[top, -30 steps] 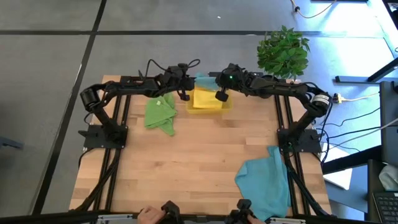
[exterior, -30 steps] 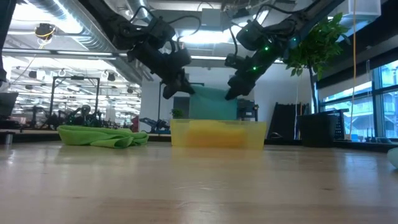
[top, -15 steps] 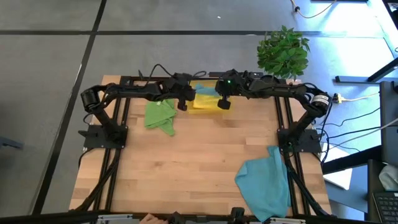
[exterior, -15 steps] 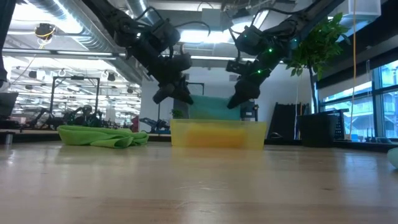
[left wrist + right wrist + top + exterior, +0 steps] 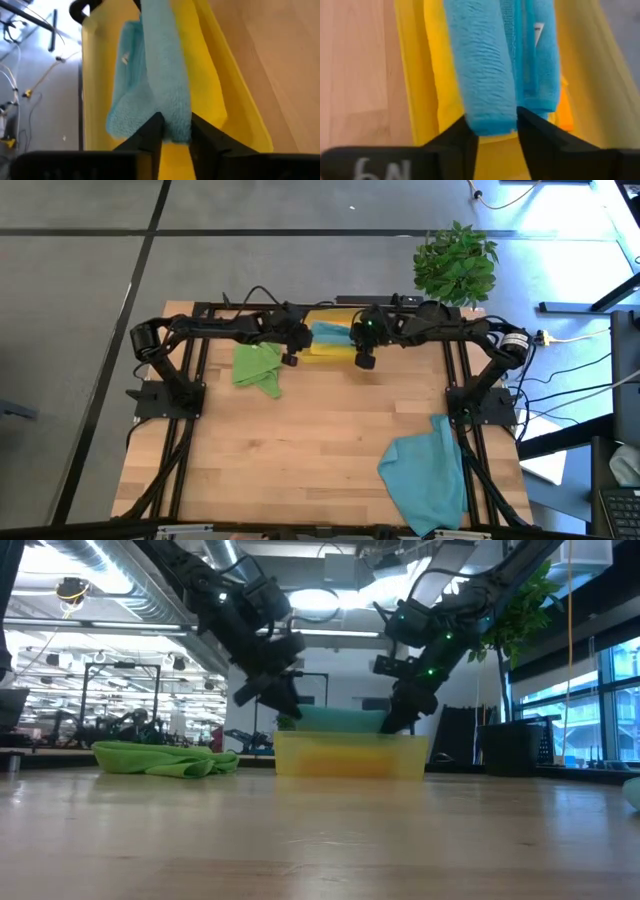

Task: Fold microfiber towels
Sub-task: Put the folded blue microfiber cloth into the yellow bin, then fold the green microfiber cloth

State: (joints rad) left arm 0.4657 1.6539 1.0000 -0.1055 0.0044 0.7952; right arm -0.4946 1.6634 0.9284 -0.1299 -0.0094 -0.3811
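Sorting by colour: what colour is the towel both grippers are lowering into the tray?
Teal-blue towel; clearest in the right wrist view.
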